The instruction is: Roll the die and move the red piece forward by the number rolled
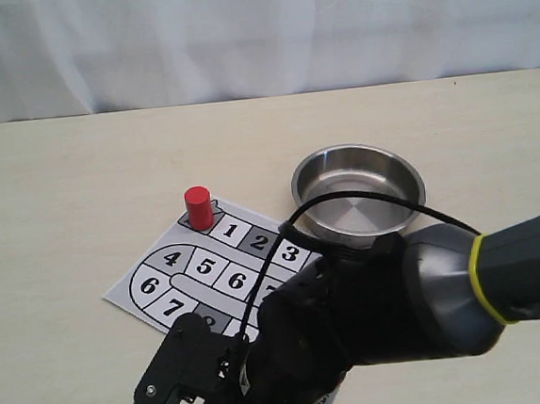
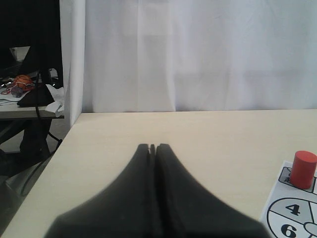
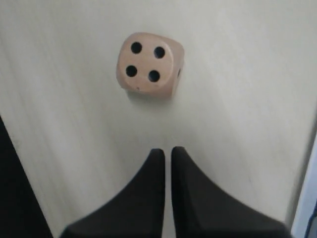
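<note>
The die, a tan cube with four pips facing up, lies on the bare table just beyond my right gripper. That gripper's jaws are shut to a thin slit, hold nothing and stand apart from the die. The red piece stands upright on the grey start square at the far corner of the numbered board, and it also shows in the left wrist view as the red piece. My left gripper is shut and empty, over bare table to the left of the board. The exterior view shows only a sliver of the die, at its bottom edge.
A steel bowl sits right of the board's far end. My right arm reaches low across the near half of the board and covers its squares there. The table's left edge lies near the left gripper.
</note>
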Available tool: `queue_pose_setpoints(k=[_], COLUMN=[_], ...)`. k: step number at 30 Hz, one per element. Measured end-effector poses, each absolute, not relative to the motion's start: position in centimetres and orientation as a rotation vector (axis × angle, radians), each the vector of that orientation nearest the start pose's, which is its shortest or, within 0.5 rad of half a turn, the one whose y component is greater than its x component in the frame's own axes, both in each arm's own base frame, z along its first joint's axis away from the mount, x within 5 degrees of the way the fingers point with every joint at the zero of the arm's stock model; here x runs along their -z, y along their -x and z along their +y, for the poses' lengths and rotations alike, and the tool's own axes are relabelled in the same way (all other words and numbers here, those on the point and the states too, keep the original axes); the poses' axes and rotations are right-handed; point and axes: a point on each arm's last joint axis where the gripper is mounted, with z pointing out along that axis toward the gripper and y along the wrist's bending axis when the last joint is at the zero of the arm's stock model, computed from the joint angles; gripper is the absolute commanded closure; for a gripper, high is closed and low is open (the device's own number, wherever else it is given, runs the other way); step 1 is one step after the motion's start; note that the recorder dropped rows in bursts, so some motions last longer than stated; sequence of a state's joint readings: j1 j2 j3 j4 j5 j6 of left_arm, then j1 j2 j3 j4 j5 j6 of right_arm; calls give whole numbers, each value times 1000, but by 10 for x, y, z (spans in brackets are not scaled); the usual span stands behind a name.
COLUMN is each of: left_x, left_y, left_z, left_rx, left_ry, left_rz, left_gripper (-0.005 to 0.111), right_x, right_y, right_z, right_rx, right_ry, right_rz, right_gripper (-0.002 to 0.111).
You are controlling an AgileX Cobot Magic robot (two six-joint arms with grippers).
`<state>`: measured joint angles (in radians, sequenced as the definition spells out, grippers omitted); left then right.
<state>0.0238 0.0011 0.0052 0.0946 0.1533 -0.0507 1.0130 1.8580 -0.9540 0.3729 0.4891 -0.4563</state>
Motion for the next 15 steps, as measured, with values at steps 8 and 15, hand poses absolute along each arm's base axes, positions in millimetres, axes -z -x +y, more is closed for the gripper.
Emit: queue_pose_setpoints(k=[8, 15], left_x=[-197, -197], left_y=[-56, -56], left_z=[3, 3], left_rx=[-63, -63], left_ry=[-5, -5], left_rz=[1643, 1643], left_gripper=[107, 107], right_x=[-126, -127], right_y=[-162, -162], right_z=[293, 294], right_rx=[-461, -471], right_ry=[1585, 1583], right_rz=[2435, 2422], right_gripper=[104, 104])
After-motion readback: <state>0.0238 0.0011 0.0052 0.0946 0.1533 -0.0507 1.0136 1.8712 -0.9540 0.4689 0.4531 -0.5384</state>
